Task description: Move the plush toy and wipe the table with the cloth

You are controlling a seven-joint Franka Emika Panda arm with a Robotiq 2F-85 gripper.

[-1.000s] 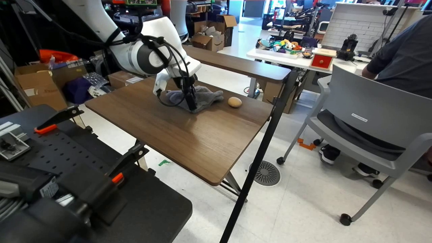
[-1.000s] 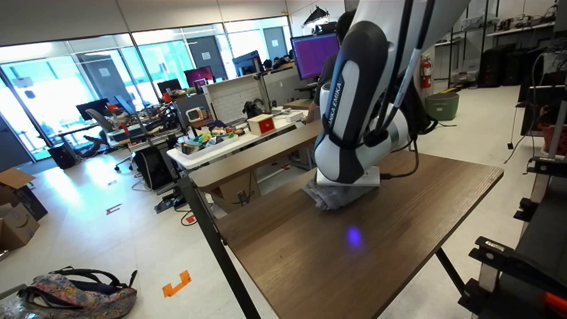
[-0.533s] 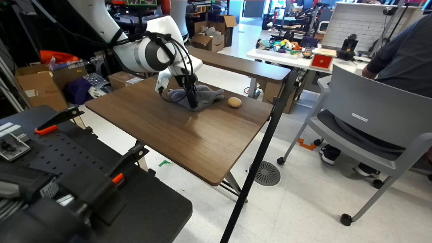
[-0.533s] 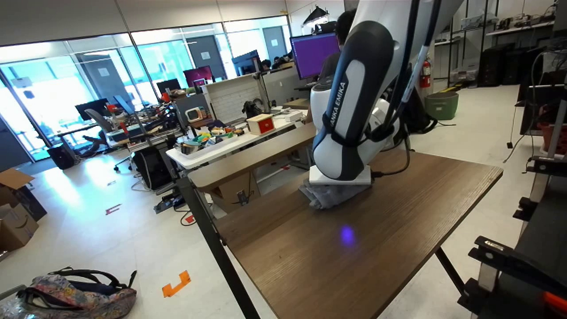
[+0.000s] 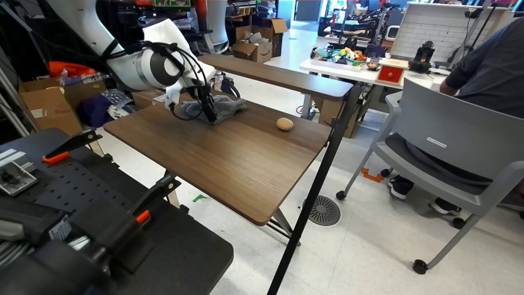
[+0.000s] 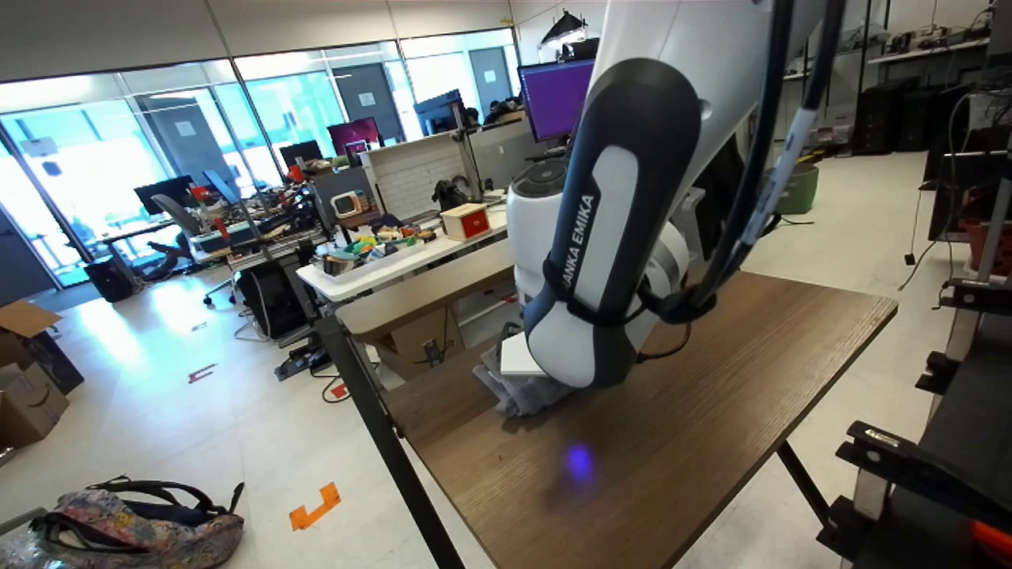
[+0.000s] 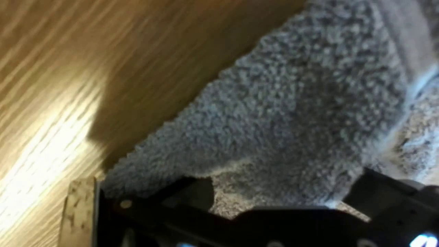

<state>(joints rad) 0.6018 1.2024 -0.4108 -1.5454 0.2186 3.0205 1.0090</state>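
- At the far left of an exterior view we have a black bench (image 5: 192, 246) in the foreground, with two black clamps (image 5: 155, 194) along its edge, each showing orange.
- Behind that bench we see an open cardboard box (image 5: 49, 106), with something orange just above it.
- The white arm (image 5: 127, 67) leans in from the upper left, black cables strapped along it.
- At its end we find the gripper (image 7: 279, 192), aimed down at the cloth. In the wrist view its fingers (image 7: 375, 190) stand well apart with grey fabric showing between them; whether they press on any fold, we cannot tell.
- The cloth (image 5: 223, 108), grey and rumpled, bunches beneath and around the gripper in both exterior views, towards the far edge of the table. We cannot tell whether all its underside touches the wood.
- The table (image 5: 233, 159) spreads its dark brown top across the middle, a narrow brown board (image 5: 286, 78) behind it.
- To the right of the cloth, and apart from it, we see the plush toy (image 5: 284, 124), a rounded tan lump on the tabletop.
- Farther right we have a white table (image 5: 360, 75) bearing colourful clutter and a red-fronted box (image 5: 390, 75).
- Rightmost are a grey chair (image 5: 454, 119) and a person (image 5: 495, 65) in dark clothes.
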